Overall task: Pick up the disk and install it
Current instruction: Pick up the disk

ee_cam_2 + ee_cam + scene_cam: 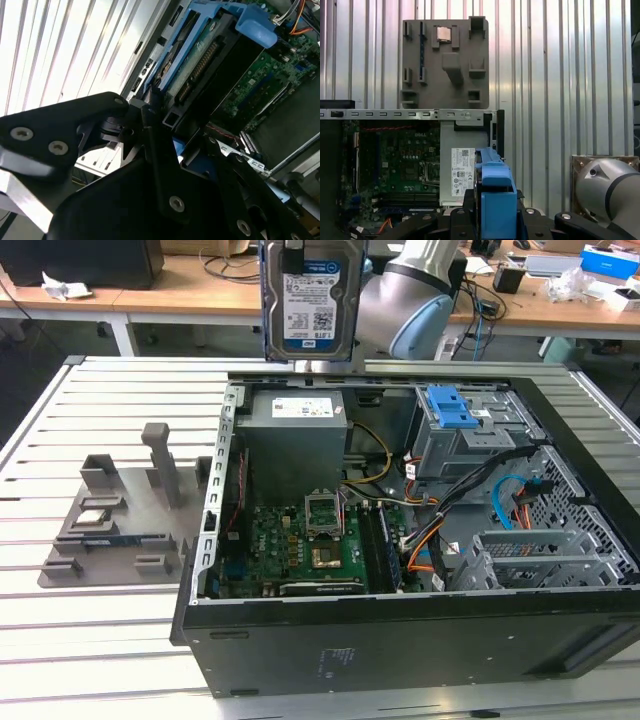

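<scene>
The disk hangs upright high above the far edge of the open computer case. Its white-and-blue label faces the exterior view, and blue side rails run along its edges. In the second wrist view my gripper is shut on the disk, whose green circuit-board side and connector show between the black fingers. In the first wrist view the disk's blue carrier stands edge-on over the case. The grey drive bay with its blue latch sits inside the case on the exterior view's right, lower than the disk.
Inside the case are a grey power-supply box, the motherboard and loose cables. A grey parts fixture lies on the slatted table on the exterior view's left. The arm's grey joint is behind the disk.
</scene>
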Controlling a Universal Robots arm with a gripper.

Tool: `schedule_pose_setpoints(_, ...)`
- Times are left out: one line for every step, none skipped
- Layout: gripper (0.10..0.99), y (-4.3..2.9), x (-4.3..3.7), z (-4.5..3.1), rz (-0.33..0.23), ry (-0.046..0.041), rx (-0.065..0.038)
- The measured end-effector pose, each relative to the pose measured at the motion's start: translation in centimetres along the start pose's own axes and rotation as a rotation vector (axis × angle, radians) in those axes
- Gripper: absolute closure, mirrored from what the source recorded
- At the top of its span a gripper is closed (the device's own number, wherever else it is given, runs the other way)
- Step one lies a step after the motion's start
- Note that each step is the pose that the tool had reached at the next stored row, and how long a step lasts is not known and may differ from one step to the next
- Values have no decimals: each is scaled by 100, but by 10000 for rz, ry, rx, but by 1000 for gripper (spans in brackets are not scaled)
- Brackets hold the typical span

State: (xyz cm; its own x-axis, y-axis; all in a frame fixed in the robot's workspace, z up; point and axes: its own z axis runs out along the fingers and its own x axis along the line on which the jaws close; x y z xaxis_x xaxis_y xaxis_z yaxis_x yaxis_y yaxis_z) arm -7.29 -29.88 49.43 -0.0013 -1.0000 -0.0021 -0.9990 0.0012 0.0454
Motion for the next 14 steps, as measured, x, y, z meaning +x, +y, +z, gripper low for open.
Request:
schedule_pose_setpoints(722,-73,0,-3,1,-1,0)
schedule_pose_setpoints(722,-139,0,-6,-1,0,-1)
schedule_pose_setpoints(722,-166,0,-8,2,0,-1)
schedule_pose_setpoints(722,-195,0,-9,1,0,-1)
schedule_pose_setpoints(722,-236,0,-11,-1,0,-2)
schedule_pose_setpoints(722,-264,0,-12,1,0,-2)
schedule_pose_setpoints(722,-312,0,-14,0,0,-3)
schedule_pose_setpoints(722,-360,-1,-17,1,0,-4)
schedule_pose_setpoints(722,-401,-1,-18,1,0,-5)
schedule_pose_setpoints(722,-431,0,-19,-1,0,-4)
schedule_pose_setpoints(722,-479,0,-22,1,1,-5)
schedule_pose_setpoints(722,-505,0,-23,0,0,-5)
schedule_pose_setpoints(722,-537,-1,-25,-1,0,-5)
schedule_pose_setpoints(722,-586,-1,-27,1,0,-5)
